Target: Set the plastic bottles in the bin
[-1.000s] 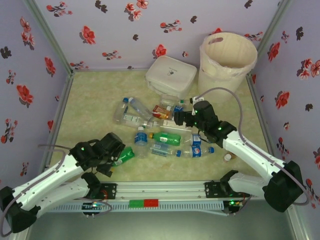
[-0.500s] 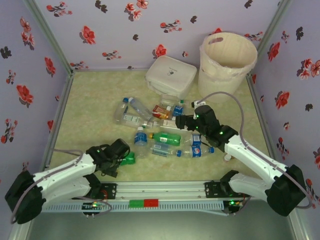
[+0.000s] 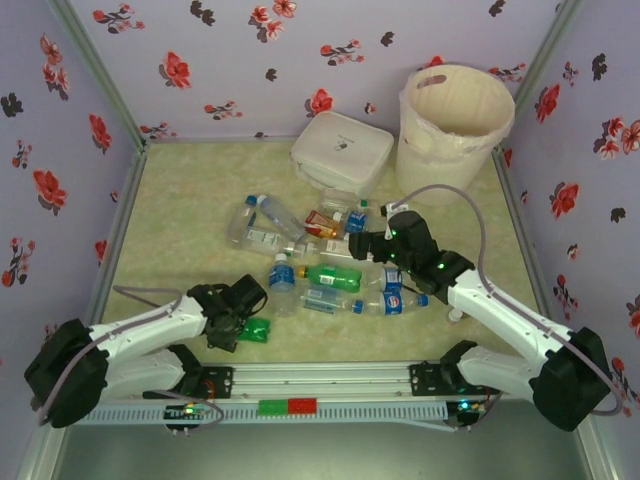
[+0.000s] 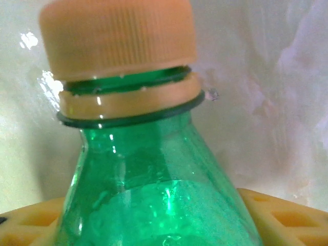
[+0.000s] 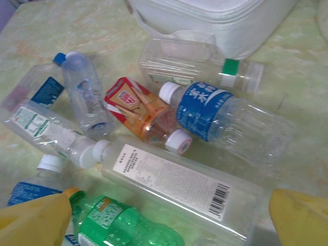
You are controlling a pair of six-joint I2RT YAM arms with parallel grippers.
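Two hands work one pale green marbled counter (image 3: 180,200), boxed in by lilac floral wall panels (image 3: 60,150) on the left, far and right sides. A metal rail (image 3: 330,378) runs along the near edge. The tall round cream-white bin (image 3: 440,150) with a thin bag liner stands in the far right corner, close to both walls. A flat square white case (image 3: 340,150) sits just left of it at the far edge, between the bin and the far side of the heap. The heap of small plastic bottles (image 3: 300,245) lies mid-counter, the bottles touching and crossing. The counter is bare at far left and down the left side, and a bare strip runs along the right wall up to the bin.

The left hand (image 3: 240,312) is low at near left, close to the rail. It is closing onto a green plastic bottle (image 3: 256,329) lying apart from the heap. In the left wrist view its yellow pads (image 4: 287,218) sit at both sides of that bottle, below a pale orange-looking ribbed cap (image 4: 118,36).

The right hand (image 3: 362,243) hangs over the heap's right end, jaws wide, holding nothing. Its yellow fingers (image 5: 31,220) sit at the lower corners of the right wrist view. Packed touching below it:
- long clear flat bottle with a barcode label (image 5: 174,184)
- blue-labelled clear bottle with a white cap (image 5: 220,118)
- small orange-labelled bottle (image 5: 146,110)
- green-labelled bottle (image 5: 123,228)
- clear bottle with a blue cap (image 5: 84,97)

The right arm (image 3: 500,310) crosses the near right, between the heap and the right wall.
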